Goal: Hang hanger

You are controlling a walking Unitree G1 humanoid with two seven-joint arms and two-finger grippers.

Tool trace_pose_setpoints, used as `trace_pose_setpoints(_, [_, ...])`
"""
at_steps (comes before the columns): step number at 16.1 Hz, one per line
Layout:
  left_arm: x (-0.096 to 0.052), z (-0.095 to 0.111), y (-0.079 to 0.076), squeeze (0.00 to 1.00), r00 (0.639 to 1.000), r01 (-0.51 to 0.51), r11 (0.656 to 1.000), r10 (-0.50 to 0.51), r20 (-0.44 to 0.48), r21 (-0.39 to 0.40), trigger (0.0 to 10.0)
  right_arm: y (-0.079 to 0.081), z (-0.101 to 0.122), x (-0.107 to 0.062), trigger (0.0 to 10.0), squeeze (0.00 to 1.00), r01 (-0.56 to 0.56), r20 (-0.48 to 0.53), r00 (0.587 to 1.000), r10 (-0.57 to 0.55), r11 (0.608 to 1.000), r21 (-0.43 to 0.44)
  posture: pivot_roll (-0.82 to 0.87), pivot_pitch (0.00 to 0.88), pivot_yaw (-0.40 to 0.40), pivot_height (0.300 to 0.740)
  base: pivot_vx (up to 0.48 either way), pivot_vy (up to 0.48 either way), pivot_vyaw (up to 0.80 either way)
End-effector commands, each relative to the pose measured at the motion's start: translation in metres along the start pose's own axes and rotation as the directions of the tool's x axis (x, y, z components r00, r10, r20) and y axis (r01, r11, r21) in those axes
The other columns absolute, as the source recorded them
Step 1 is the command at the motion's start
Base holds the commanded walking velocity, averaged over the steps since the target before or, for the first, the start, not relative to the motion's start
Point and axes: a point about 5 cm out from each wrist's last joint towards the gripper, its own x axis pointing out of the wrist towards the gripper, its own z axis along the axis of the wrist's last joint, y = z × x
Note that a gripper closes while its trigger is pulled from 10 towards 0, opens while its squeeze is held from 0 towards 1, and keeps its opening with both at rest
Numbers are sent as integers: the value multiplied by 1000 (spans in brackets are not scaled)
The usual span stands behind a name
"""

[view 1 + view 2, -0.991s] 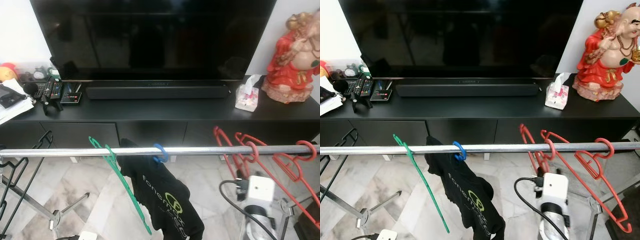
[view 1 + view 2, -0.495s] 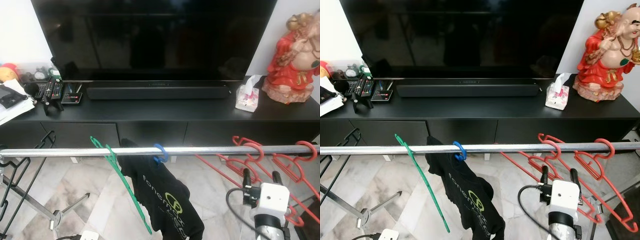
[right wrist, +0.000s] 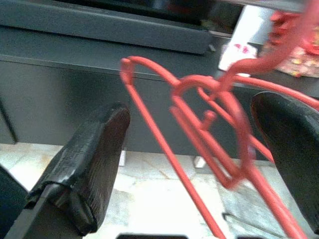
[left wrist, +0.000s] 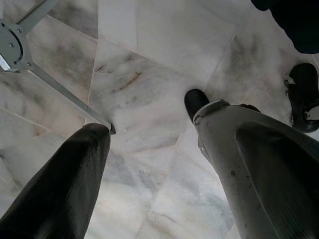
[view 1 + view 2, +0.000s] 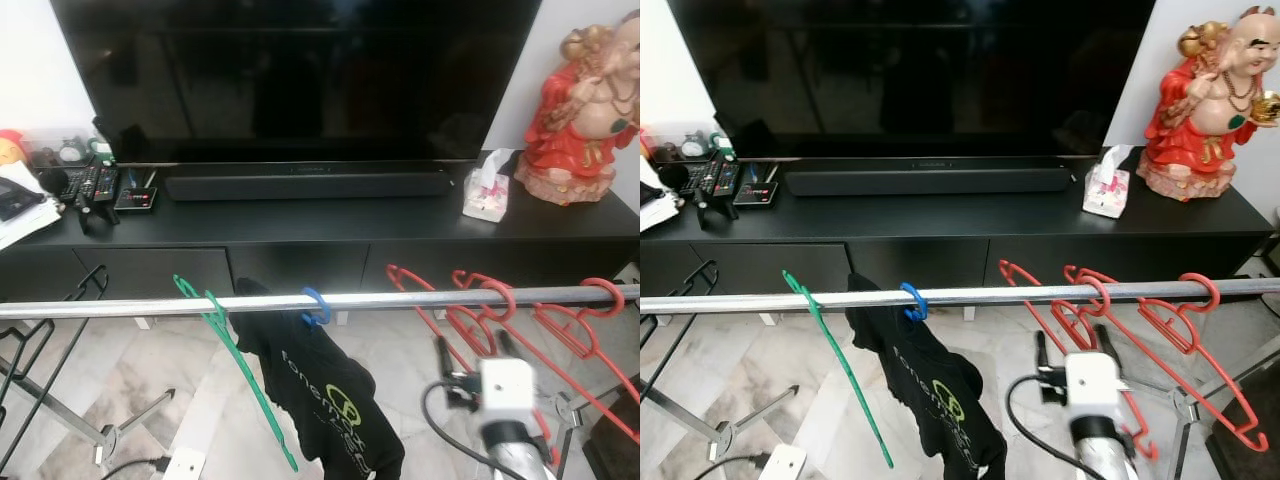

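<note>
Right hand (image 3: 194, 164): spread wide | thin red plastic hangers (image 3: 209, 134) | shiny metal rail (image 5: 960, 295)

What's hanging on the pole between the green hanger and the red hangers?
A black T-shirt on a blue hook hangs from the pole between the green hanger and red hangers, seen in both eye views.

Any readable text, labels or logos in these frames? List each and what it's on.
"fonemax" or similar, in pale letters down the black T-shirt on the rail; the last letters are blurred, so the spelling is uncertain.
Round green logo below that lettering: no letters legible.
Remote controls on the TV console: button markings too small to read.
Tissue pack: red print, unreadable.
</note>
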Motion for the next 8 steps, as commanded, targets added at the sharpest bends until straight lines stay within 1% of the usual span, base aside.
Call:
trace_pose_setpoints(1, [0,-3,0,0,1000,-2,1000,2,-15,9,10000,2,-5,2,10000,1000,-25,-22,999,26,999,19,-146,0,-20,740,0,0,0])
trace_pose_setpoints(3, [0,2,3,0,1000,-10,1000,10,-7,3,10000,7,-7,9,10000,1000,-91,-34,995,91,996,18,-143,0,-24,740,0,0,0])
trace_pose_setpoints(4, [0,5,5,0,1000,-17,1000,17,-3,-2,10000,11,-13,11,10000,1000,-159,-67,985,160,987,24,-143,0,-26,740,0,0,0])
trace_pose_setpoints(5, [1,6,6,0,1000,-22,1000,22,-1,-6,10000,13,-18,12,10000,1000,-195,-94,975,200,979,55,-138,0,-31,740,0,0,0])
trace_pose_setpoints(6, [1,7,8,0,1000,-28,999,28,0,-15,10000,14,-21,14,10000,1000,-220,-105,969,225,973,64,-131,0,-38,740,0,0,0])
trace_pose_setpoints(8, [0,7,9,0,999,-33,999,33,0,-30,10000,11,-21,18,10000,1000,-201,-94,974,206,978,59,-121,0,-47,740,0,0,0])
